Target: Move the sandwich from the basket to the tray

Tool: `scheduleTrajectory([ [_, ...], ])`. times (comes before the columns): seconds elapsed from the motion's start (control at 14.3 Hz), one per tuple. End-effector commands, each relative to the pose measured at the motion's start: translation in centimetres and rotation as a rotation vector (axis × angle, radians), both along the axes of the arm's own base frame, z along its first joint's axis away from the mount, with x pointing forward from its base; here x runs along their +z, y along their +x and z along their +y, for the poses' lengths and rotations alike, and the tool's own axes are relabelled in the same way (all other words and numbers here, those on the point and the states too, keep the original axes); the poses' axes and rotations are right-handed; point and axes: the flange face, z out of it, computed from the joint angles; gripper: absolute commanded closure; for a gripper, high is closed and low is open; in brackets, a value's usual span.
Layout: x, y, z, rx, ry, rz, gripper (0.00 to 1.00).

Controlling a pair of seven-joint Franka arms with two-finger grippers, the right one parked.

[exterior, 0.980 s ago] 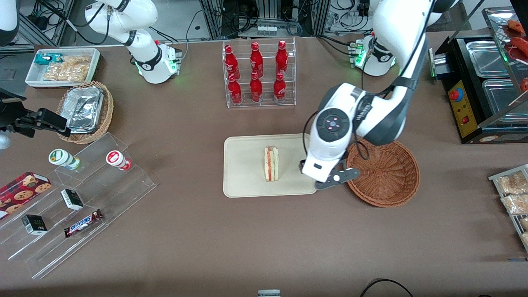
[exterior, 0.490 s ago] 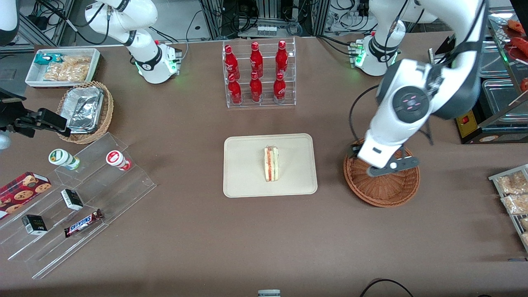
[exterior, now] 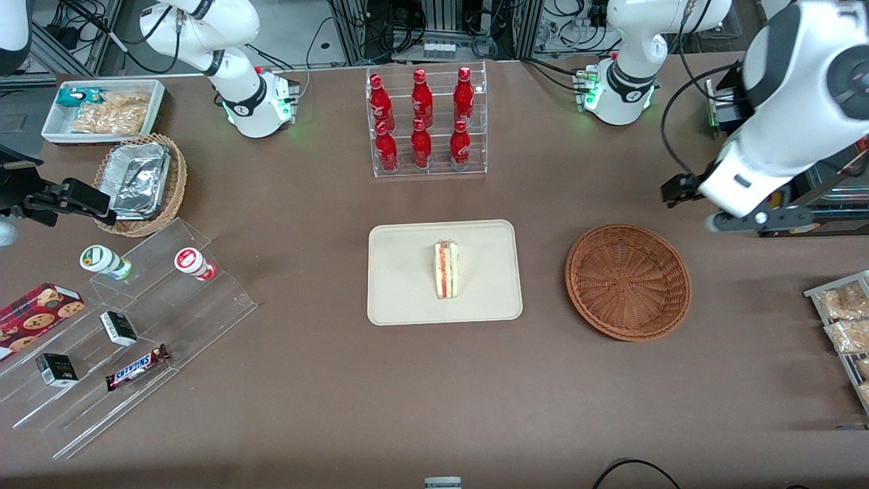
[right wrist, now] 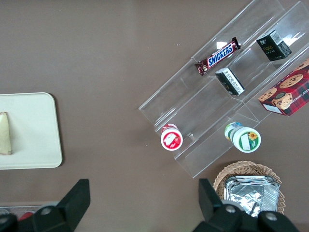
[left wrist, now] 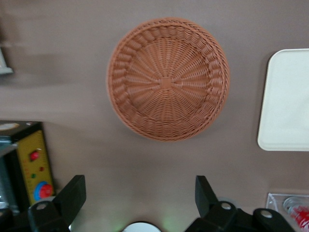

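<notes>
The sandwich (exterior: 446,269) lies on its side on the cream tray (exterior: 400,272), near the tray's middle. It also shows in the right wrist view (right wrist: 5,133) on the tray (right wrist: 34,130). The reddish-brown basket (exterior: 628,280) is empty and sits beside the tray, toward the working arm's end. My left gripper (exterior: 679,189) hangs high above the table, farther from the front camera than the basket and toward the working arm's end. In the left wrist view the gripper (left wrist: 139,193) is open and empty, its fingers (left wrist: 72,195) wide apart above bare table next to the basket (left wrist: 168,79) and the tray (left wrist: 286,101).
A clear rack of red bottles (exterior: 426,122) stands farther back than the tray. A black appliance with a yellow panel (exterior: 767,176) is beside the gripper. Snack packets (exterior: 845,312) lie at the working arm's end. A stepped acrylic shelf (exterior: 129,319), foil basket (exterior: 139,183) and white bin (exterior: 102,109) are at the parked arm's end.
The gripper has moved from the tray's edge, over the basket, and on toward the working arm's end, rising. The sandwich has stayed on the tray.
</notes>
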Motion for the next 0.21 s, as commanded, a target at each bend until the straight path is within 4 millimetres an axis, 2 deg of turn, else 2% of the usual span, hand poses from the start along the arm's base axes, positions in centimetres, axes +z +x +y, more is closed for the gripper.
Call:
scheduleTrajectory([
  [0.0, 4.1, -0.4, 2.6, -0.044, -0.025, -0.034, 0.00],
  [0.14, 5.6, -0.1, 4.5, -0.017, -0.031, -0.061, 0.00],
])
